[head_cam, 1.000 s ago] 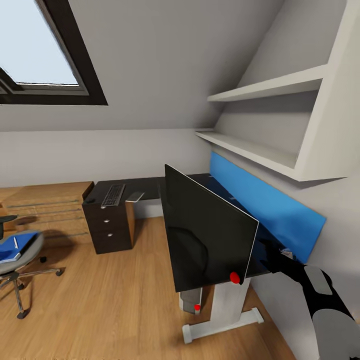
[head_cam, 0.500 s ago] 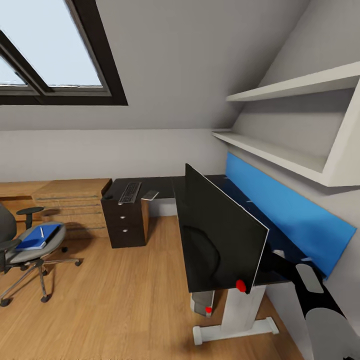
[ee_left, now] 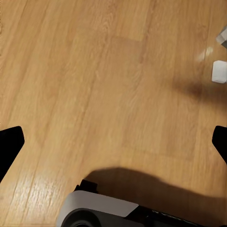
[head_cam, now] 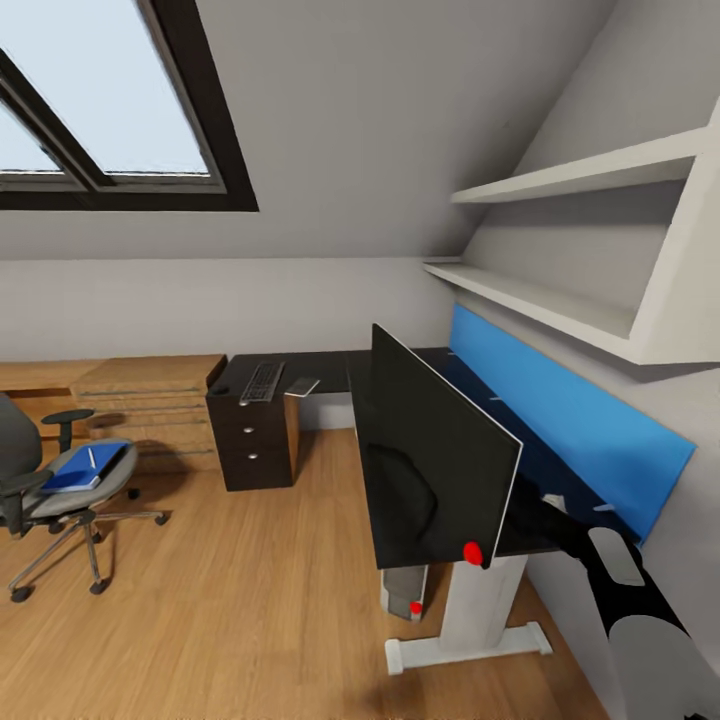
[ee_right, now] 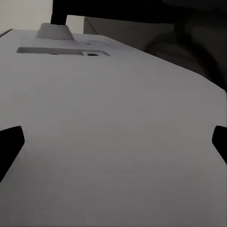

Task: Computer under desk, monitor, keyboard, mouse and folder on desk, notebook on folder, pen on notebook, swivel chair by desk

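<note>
Monitor (head_cam: 435,465), one; keyboard (head_cam: 262,381), one.

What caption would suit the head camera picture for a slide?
Attic bedroom: monitor on the desk, computer beneath, folder on swivel chair.

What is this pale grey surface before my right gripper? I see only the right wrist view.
Observer: It is the back of the monitor, which stands on the desk; your right gripper is open behind it.
Operator: Where is the folder?
Observer: The folder lies on the seat of the swivel chair, away from the desk.
Operator: And the keyboard?
Observer: The keyboard lies on the far end of the desk.
Operator: Is my left gripper holding anything?
Observer: No, the left gripper is open over the wooden floor.
</note>
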Controlling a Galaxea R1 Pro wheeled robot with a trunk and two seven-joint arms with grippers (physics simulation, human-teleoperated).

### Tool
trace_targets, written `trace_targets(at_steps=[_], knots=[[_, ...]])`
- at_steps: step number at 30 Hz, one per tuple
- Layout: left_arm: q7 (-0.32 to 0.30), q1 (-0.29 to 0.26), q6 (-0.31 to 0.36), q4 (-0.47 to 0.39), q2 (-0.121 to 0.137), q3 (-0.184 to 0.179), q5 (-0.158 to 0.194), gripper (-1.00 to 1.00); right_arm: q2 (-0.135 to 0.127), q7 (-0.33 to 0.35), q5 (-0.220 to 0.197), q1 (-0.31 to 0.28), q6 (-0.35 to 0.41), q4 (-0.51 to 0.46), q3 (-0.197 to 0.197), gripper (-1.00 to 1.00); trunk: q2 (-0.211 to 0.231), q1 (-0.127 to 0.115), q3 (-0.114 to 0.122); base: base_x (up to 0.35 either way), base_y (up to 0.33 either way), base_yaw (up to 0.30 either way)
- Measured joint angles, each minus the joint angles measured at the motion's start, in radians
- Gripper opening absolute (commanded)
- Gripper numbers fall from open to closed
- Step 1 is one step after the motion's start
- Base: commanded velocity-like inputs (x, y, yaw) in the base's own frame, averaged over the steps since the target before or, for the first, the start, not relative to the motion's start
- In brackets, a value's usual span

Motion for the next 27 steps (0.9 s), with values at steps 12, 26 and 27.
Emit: trace_targets(at_steps=[12, 26, 27], knots=[[0.0, 0.0, 0.0, 0.001, 0.0, 0.0, 0.001, 1.0, 0.008, 0.042, 0.004, 0.0, 0.0, 0.004, 0.015, 1.0, 0.0, 0.0, 0.0, -0.001, 0.0, 0.245], [0.0, 0.0, 0.0, 0.001, 0.0, 0.0, 0.002, 1.0, 0.009, 0.042, 0.006, 0.0, -0.002, 0.006, 0.022, 1.0, 0.0, 0.0, 0.0, 0.0, 0.0, 0.275], [0.0, 0.0, 0.0, 0.0, 0.0, 0.0, 0.002, 1.0, 0.009, 0.042, 0.006, 0.0, -0.002, 0.006, 0.022, 1.0, 0.0, 0.0, 0.0, 0.0, 0.0, 0.276]])
